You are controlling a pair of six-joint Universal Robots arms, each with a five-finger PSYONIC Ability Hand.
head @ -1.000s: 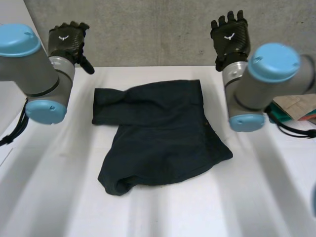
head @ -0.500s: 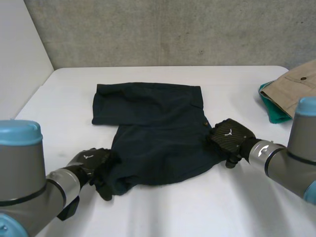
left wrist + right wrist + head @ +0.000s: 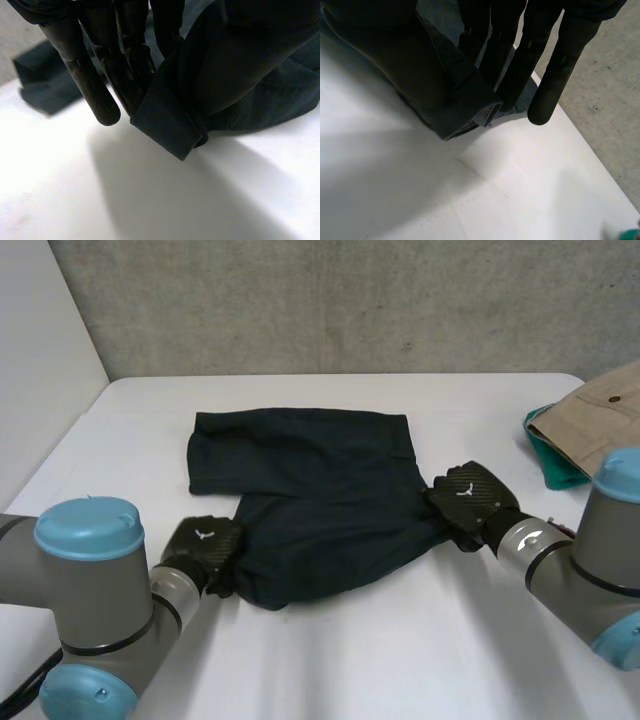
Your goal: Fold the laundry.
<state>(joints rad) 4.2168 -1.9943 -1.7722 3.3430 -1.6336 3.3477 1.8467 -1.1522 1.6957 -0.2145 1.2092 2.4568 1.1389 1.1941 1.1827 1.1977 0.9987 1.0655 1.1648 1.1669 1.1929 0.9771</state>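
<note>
Dark navy shorts (image 3: 310, 490) lie on the white table (image 3: 330, 660), one half folded back across the far part. My left hand (image 3: 203, 548) is at the near left corner of the cloth, and in the left wrist view its fingers (image 3: 100, 75) and thumb pinch a hemmed edge of the shorts (image 3: 170, 125) just above the table. My right hand (image 3: 466, 502) is at the right corner. In the right wrist view its fingers (image 3: 560, 60) and thumb pinch a folded edge of the shorts (image 3: 465, 107), lifted a little off the table.
A tan garment (image 3: 600, 420) lies over a green one (image 3: 555, 462) at the table's right edge. A grey wall (image 3: 330, 300) runs behind the table, and a white panel (image 3: 40, 360) stands at the left.
Both hands came down from the far side to the near corners of the shorts and closed on the cloth. The near edge has since been drawn up and narrower.
</note>
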